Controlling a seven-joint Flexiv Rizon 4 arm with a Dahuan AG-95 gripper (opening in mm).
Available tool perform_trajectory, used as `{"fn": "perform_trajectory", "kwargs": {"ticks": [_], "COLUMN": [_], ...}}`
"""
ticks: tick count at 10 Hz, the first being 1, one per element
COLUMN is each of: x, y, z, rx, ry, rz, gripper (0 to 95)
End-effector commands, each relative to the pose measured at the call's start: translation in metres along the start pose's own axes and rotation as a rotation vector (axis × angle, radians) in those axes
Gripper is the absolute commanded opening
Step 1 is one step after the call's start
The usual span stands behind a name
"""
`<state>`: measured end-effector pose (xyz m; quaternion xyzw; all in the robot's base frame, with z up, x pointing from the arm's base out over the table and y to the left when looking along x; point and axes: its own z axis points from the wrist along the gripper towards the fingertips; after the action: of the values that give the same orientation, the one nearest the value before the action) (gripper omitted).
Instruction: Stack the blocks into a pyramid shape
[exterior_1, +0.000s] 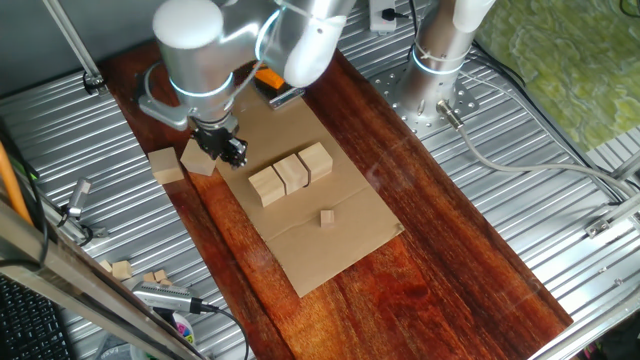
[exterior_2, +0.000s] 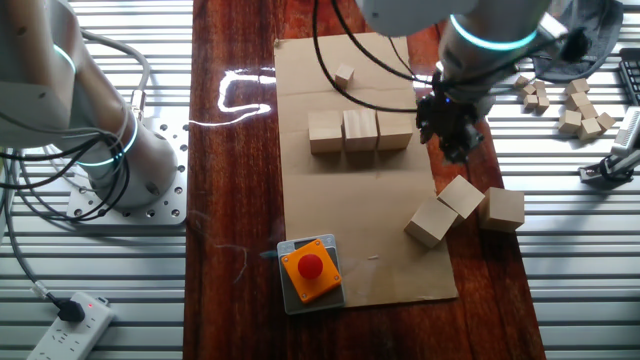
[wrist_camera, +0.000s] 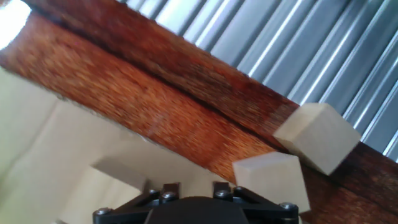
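Hand view shows little of the gripper (wrist_camera: 189, 208): only its two dark fingers with screws at the bottom edge. Its fingers are partly spread. It holds no block that can be seen.

Going left to right in the other fixed view, a tiny cube (exterior_2: 345, 74) sits alone near the far end of the cardboard sheet (exterior_2: 340, 200). Next comes a row of three blocks (exterior_2: 359, 131), side by side with narrow gaps between them. The row's long line runs straight across the sheet, and one end points at the gripper (exterior_2: 455, 135), which hangs just past that end.

Below the gripper lie three loose blocks (exterior_2: 465, 209). The first two are turned cornerwise and touch each other. The third sits square, just beside them, on the dark wood table (exterior_2: 235, 180) off the sheet's edge. An orange box (exterior_2: 310, 270) with a red button sits well apart from the gripper, at the near edge of the sheet.

Bare cardboard lies between the row and the loose blocks. The ribbed metal (exterior_2: 570, 290) starts right beyond the third loose block.
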<state>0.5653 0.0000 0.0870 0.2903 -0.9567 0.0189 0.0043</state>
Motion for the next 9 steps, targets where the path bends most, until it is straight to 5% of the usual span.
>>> {"fn": "perform_trajectory", "kwargs": {"ticks": [1,3,4,6,9], "x": [-0.001,-0.008,-0.008,-0.008,-0.008], "y": [0.001,0.007,0.007,0.007,0.007], "z": [-0.001,-0.013,-0.013,-0.013,-0.013], "rx": [-0.017,-0.023,-0.025,-0.034,0.0], "ry": [-0.017,-0.001,0.0,0.034,0.067], "rz": [0.023,0.004,-0.005,0.002,0.022], "gripper": [57.0,57.0,38.0,38.0,38.0]}}
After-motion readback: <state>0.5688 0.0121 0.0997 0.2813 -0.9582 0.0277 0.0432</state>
